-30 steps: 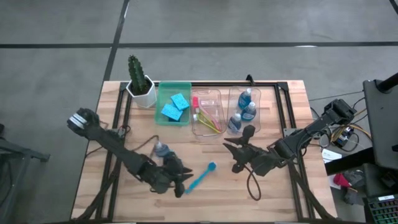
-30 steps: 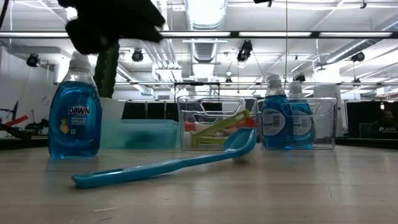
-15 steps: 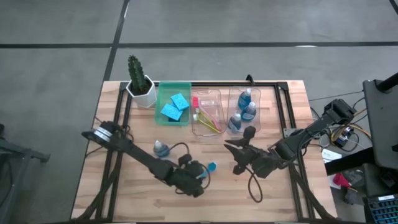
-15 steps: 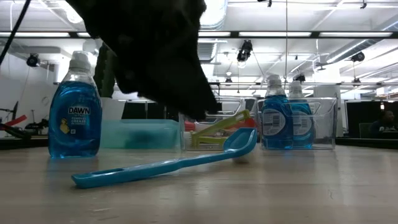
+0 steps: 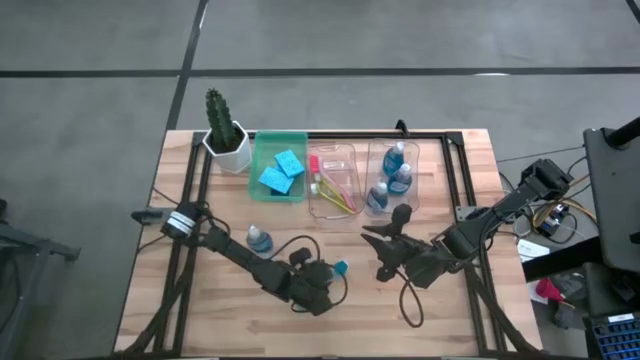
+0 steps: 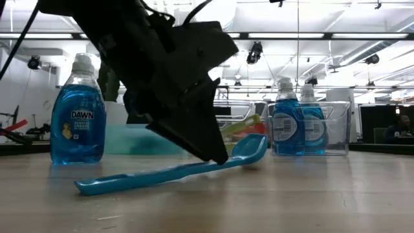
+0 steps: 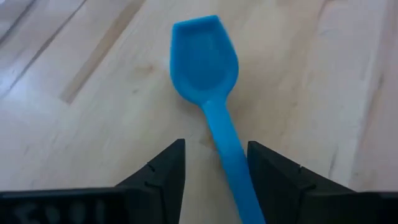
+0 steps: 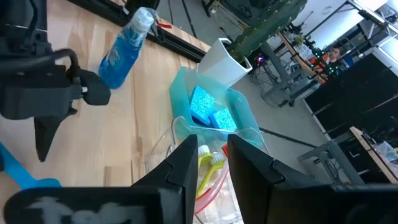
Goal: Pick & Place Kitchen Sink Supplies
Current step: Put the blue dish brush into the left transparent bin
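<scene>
A blue long-handled brush [image 6: 168, 173] lies flat on the table's near middle; the high view shows only its head [image 5: 341, 267]. My left gripper [image 7: 216, 149] is open and low over it, a finger on each side of the handle just behind the head; the low view shows it [image 6: 217, 154] down at the handle. A blue-liquid bottle [image 5: 259, 238] stands upright on the table to its left. My right gripper [image 5: 383, 245] hovers right of centre, its fingers [image 8: 212, 152] slightly open on nothing. My left gripper straddles the blue brush's handle [image 7: 233, 168] close behind the head, slanting down from the table's left, its fingers along the handle. The handle runs right beside one finger [image 7: 273, 177]; whether they touch, I cannot tell. The brush lies on the table.
Along the far side stand a green bin [image 5: 280, 190] with blue sponges, a clear bin [image 5: 333, 205] with pink and yellow-green brushes, and a clear bin [image 5: 380, 160] with blue bottles. A cactus [image 5: 225, 130] in a white pot stands at the far left. Bare wood lies near the front edge.
My left gripper has gone from beside the lone bottle toward the table's right and down, tipping more steeply, and now stands over the blue brush's handle. The brush and the bottle have stayed where they were.
</scene>
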